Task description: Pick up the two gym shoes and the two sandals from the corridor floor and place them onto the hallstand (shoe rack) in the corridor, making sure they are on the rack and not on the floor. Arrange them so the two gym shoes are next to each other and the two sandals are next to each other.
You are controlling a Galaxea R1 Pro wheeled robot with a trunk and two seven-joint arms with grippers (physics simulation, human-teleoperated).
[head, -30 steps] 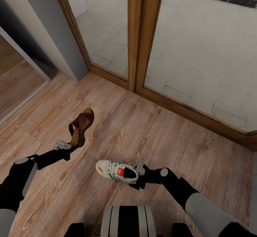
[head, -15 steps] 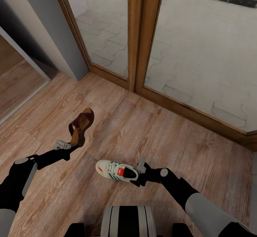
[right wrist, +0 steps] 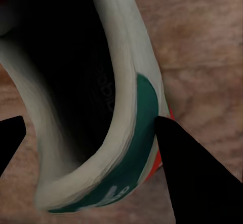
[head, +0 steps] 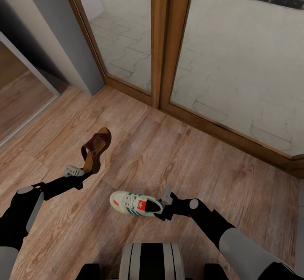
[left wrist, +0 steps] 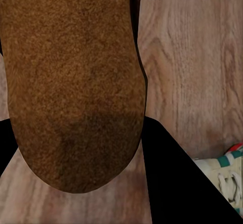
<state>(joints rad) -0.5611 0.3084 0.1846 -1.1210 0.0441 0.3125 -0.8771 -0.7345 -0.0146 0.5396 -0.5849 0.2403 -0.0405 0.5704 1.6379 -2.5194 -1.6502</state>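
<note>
The sneaker (head: pixel 136 203) lies on the floor (head: pixel 211 174), its heel collar between the right gripper's (head: pixel 162 206) closed-in fingers. At ten o'clock, the left gripper (head: pixel 82 172) clamps a sandal (head: pixel 96 149), lifted upright. Bare planks run to the glass doors (head: pixel 228 56) at twelve.

Left arm reaches forward low on the left side of the head view, left gripper (head: pixel 86 171) clamped on a sandal (head: pixel 95 149), holding it up by the heel end. Right arm angles in from the lower right, elbow bent, right gripper (head: pixel 162 206) at the heel of a sneaker (head: pixel 135 203), fingers (right wrist: pixel 187 168) straddling the heel collar.
</note>
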